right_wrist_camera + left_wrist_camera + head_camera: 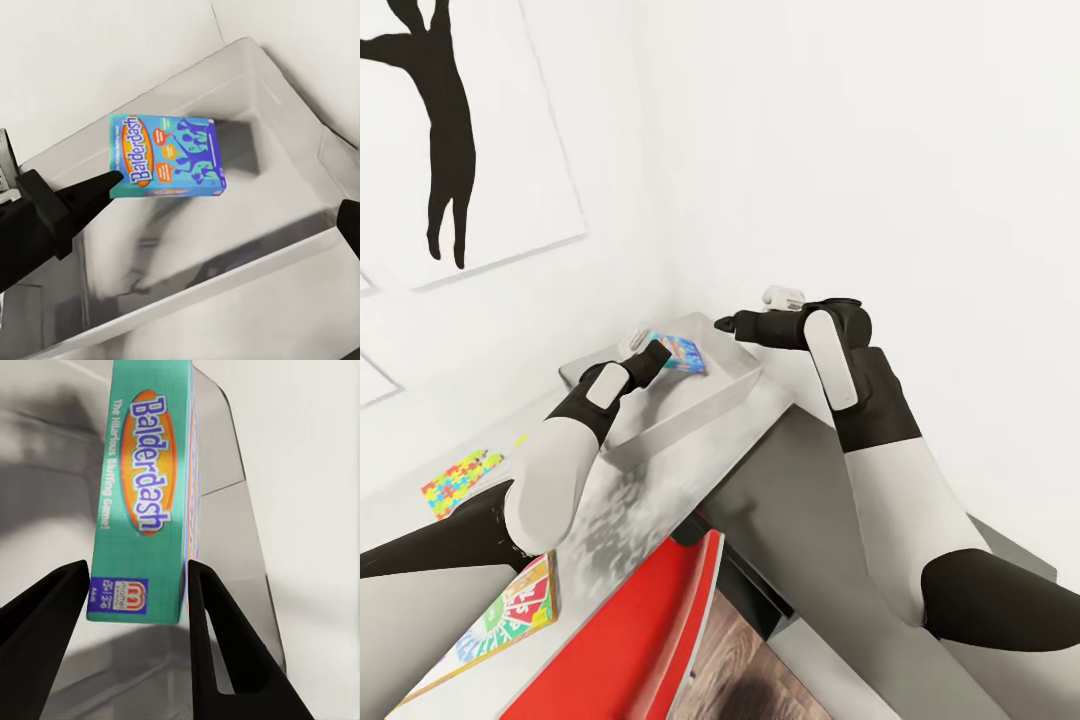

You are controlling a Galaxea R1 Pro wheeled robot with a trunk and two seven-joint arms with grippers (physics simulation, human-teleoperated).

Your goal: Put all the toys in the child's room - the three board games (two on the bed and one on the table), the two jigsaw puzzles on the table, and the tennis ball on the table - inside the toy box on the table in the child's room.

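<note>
Left wrist view: the left gripper has its jaws clamped on the narrow end of the blue board game, "Balderdash" legible along its edge; the toy box lies beneath it. Head view: the game sits centre frame, held over the toy box on the table; a jigsaw puzzle lies at left, another board game at lower left. Right gripper near the bin's far rim; its jaws are apart. Judgement: lower the game until close to the bin floor, tilt it flat, then release; keep the right arm clear.
</note>
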